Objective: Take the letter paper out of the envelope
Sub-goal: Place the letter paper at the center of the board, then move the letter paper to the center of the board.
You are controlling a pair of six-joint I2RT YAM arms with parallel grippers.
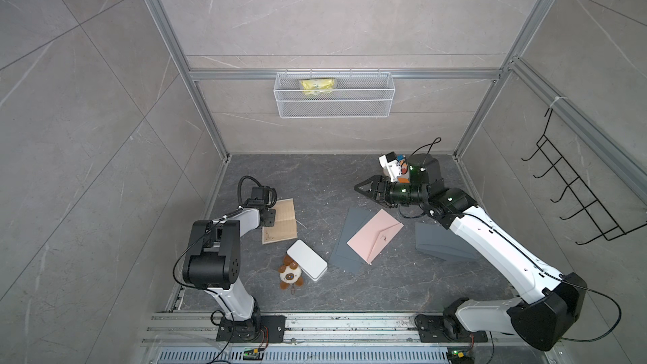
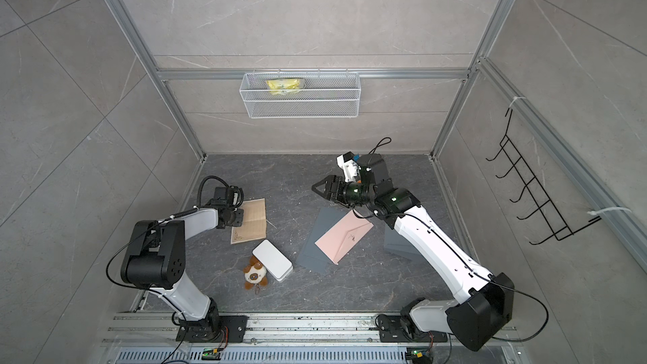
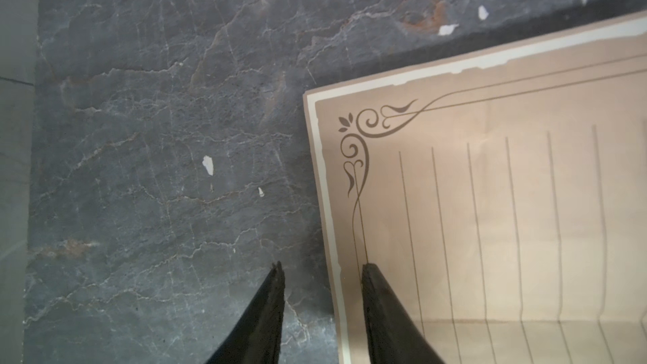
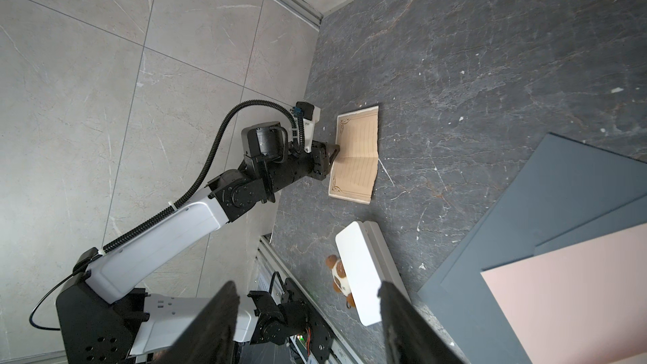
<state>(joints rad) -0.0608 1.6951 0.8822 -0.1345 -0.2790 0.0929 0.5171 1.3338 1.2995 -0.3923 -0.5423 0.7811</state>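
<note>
Right up close, the left gripper (image 3: 322, 265) has its two black fingers parted a modest way. The edge of the letter paper (image 3: 490, 204) runs between them, with one finger over the ruled sheet and the other over bare table (image 3: 157, 134). No pinch that I can see: the sheet rests on the stone, half unfolded along its crease.

And where is it? Well apart from the pink envelope (image 1: 374, 236), out on the left arm's side. By my reckoning the letter is out and the job is all but done.

The envelope lies flat on dark grey sheets (image 1: 341, 257), with nothing pinning it. Just past its far corner the right gripper (image 4: 308, 283) hangs above the table, jaws wide and empty. I'd judge it's standing clear because the envelope needs no bracing now.

A white box (image 1: 307, 260) and a plush toy (image 1: 290, 274) sit on the letter's side of the envelope, untouched.
</note>
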